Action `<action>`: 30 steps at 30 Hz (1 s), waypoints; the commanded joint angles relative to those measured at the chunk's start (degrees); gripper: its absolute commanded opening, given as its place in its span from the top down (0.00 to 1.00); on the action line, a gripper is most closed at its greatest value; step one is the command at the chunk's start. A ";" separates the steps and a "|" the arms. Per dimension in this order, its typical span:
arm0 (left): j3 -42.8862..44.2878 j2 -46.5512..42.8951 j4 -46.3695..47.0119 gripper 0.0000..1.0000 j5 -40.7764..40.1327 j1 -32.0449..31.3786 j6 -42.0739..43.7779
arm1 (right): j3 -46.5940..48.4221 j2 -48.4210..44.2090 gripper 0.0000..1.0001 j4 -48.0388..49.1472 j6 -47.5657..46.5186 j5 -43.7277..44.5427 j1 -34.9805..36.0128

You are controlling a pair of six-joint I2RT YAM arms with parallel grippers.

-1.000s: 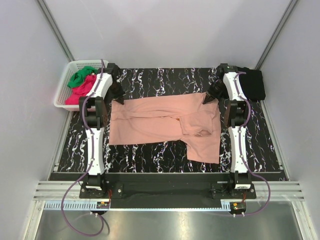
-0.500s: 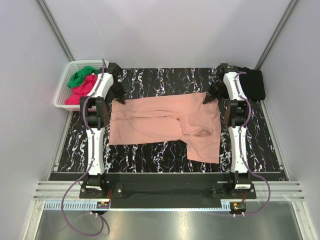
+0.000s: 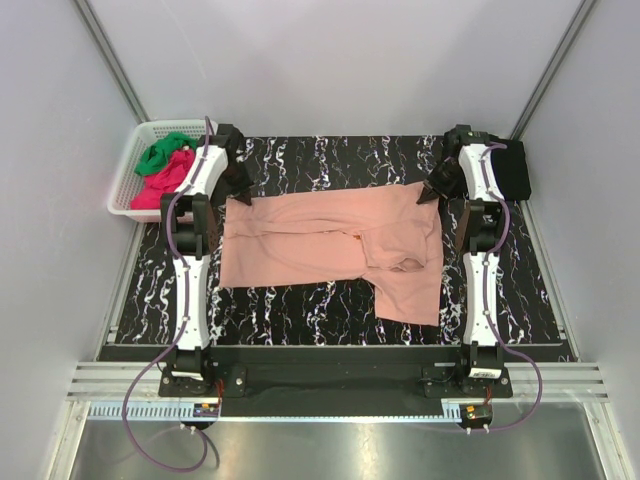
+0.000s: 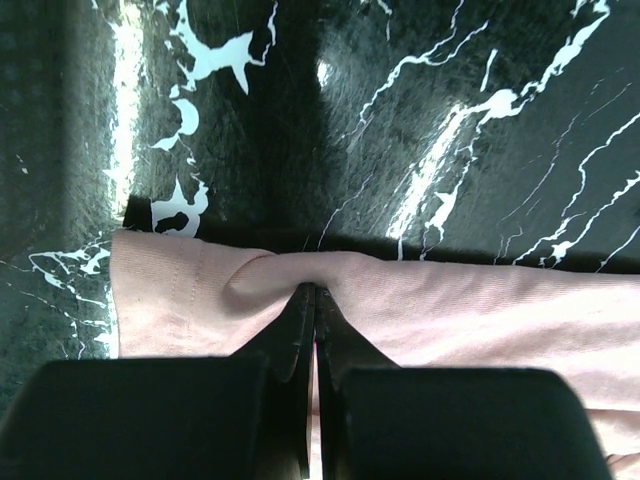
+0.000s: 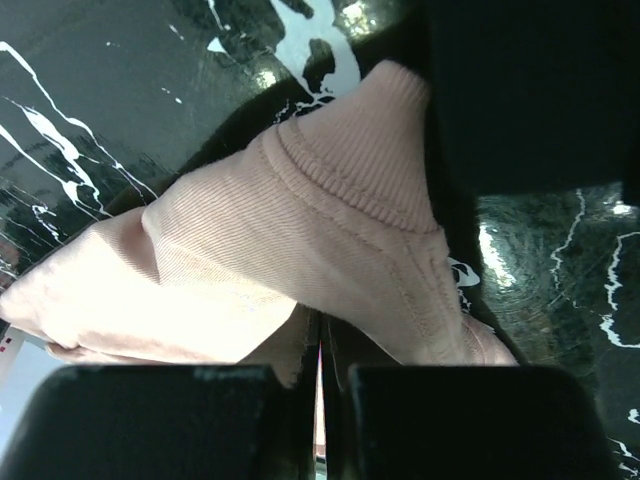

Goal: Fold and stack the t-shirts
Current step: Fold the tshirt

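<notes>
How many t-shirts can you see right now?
4: salmon-pink t-shirt spread out centrally; green t-shirt and red t-shirt in the white basket; black t-shirt far right. Others may be hidden underneath.

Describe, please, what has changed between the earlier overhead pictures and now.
The right gripper, shut on the far right corner of the salmon-pink t-shirt, moved outward to the robot's right, drawing the shirt's far edge straighter. Nothing was taken hold of or let go. The left gripper kept its pinch on the far left corner in place. The basket and the black t-shirt stayed put.
</notes>
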 commanded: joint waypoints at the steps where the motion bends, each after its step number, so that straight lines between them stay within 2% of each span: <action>1: 3.00 0.51 2.10 1.00 1.99 0.41 0.60 | 0.79 -2.79 1.00 -0.78 -1.30 -0.41 0.37; 3: 3.17 -0.54 2.10 1.00 2.44 0.59 0.86 | 0.53 -3.41 0.98 -0.60 -2.10 -2.25 0.37; 4: 3.26 -1.33 2.09 0.95 2.87 0.59 0.87 | 0.18 -4.63 0.96 -0.42 -2.62 -2.52 0.37; 5: 3.00 -3.33 2.01 0.81 3.05 0.41 0.87 | -0.17 -5.42 0.90 -0.34 -2.89 -2.61 0.37; 8: -0.15 -7.99 2.09 0.68 2.70 -0.46 0.87 | -3.77 -11.04 0.86 -0.16 -3.59 -3.32 0.63; 11: -11.20 -18.27 3.76 0.59 3.75 -1.52 -0.54 | -14.21 -20.78 0.81 0.10 -5.35 -1.04 1.33; 12: -20.38 -25.95 5.16 0.56 3.93 -1.70 -1.32 | -17.81 -26.73 0.79 0.45 -5.61 0.45 1.34; 14: -30.79 -34.69 10.86 0.53 4.45 -1.70 -3.95 | -31.24 -33.96 0.76 3.25 -5.61 -1.19 1.34; 15: -39.45 -39.78 12.89 0.50 4.63 -1.61 -4.75 | -36.42 -41.83 0.74 5.18 -5.35 -1.90 1.34; 16: -43.20 -47.31 14.47 0.49 5.07 -1.52 -5.72 | -46.31 -45.91 0.73 8.51 -3.52 -2.35 1.34; 18: -53.62 -54.82 15.27 0.47 7.43 -0.74 -9.74 | -56.64 -57.56 0.70 12.83 -1.14 -5.66 1.25; 19: -57.26 -61.56 16.76 0.48 11.10 -0.38 -11.42 | -64.96 -60.94 0.70 15.11 1.22 -6.65 1.25; 22: -69.93 -71.08 20.54 0.48 13.77 -0.11 -17.05 | -79.22 -72.38 0.69 18.38 4.66 -11.31 1.33; 23: -72.56 -76.69 21.42 0.47 13.95 -0.20 -17.93 | -81.80 -74.84 0.69 18.39 5.10 -11.23 1.34; 27: -84.68 -87.52 23.45 0.42 15.00 1.38 -22.50 | -92.44 -90.19 0.69 19.61 8.96 -13.32 1.34; 28: -86.54 -88.60 24.67 0.42 16.75 1.73 -23.12 | -96.12 -92.51 0.66 20.05 11.24 -13.60 1.34; 29: -88.56 -89.83 25.29 0.42 17.89 2.69 -23.91 | -98.07 -94.79 0.58 20.06 12.74 -13.60 1.34; 30: -91.89 -90.97 25.82 0.42 18.60 2.96 -25.66 | -99.91 -98.99 0.56 20.32 14.15 -13.95 1.34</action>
